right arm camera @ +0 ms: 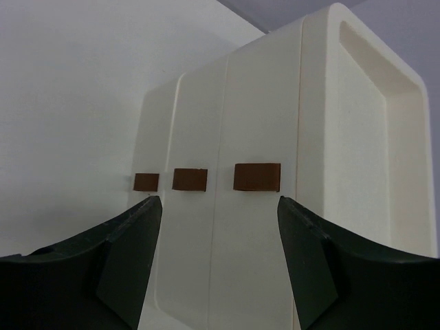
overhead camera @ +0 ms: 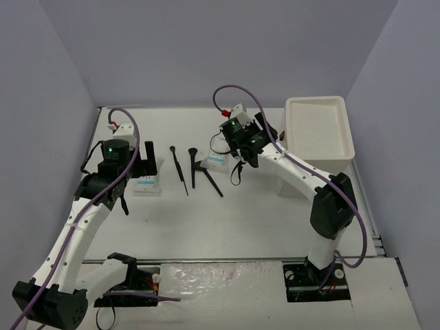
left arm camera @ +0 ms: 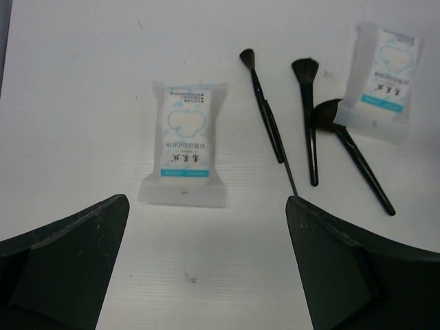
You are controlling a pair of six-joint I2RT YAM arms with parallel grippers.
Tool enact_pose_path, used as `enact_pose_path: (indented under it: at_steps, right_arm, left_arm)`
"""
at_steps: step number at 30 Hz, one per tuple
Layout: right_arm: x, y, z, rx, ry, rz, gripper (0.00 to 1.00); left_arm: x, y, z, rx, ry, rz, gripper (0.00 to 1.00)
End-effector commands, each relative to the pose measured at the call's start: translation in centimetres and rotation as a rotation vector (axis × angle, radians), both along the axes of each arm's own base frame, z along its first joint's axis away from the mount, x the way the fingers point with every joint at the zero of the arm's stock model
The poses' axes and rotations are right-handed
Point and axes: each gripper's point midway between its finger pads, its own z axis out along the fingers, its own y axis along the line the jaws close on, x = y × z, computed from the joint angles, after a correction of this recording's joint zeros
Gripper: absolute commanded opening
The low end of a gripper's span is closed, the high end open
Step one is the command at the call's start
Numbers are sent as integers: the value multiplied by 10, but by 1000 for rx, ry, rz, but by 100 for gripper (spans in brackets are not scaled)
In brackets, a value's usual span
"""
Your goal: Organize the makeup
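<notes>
Two packets lie flat on the table (left arm camera: 82, 82): left packet (left arm camera: 184, 141) and right packet (left arm camera: 380, 81), well apart. Three brushes (left arm camera: 308, 117) lie between them, the right-hand one touching the right packet. Left gripper (left arm camera: 206, 206) hovers above the left packet, jaws wide, empty. Right gripper (right arm camera: 218, 201) faces the box (right arm camera: 344, 206) with brown knobs (right arm camera: 257, 177), jaws apart, nothing between.

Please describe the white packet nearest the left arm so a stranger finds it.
From the big white box at the right, go left past three black brushes. A flat white packet with blue print lies by the left end effector. Unlike the other packet, it lies left of every brush.
</notes>
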Motion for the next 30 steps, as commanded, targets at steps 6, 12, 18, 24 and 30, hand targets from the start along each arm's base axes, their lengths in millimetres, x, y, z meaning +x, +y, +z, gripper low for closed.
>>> enact_pose_path:
  at_steps: [6,12,18,24,30]
  right_arm:
    - [0,-26,21,-352,-72,-192,65]
    - [4,-33,14,-434,-62,-237,65]
    - [7,-43,14,-439,-70,-271,62]
    - [10,-56,11,-456,-53,-298,59]
    - [11,-60,7,-466,-45,-306,55]
  left_arm:
    - [4,14,0,-10,-38,32,97]
    - [2,17,-1,-3,-40,41,97]
    - [2,17,-3,-5,-34,41,97]
    - [2,17,-3,-8,-34,41,97]
    - [2,17,-4,-13,-31,39,97]
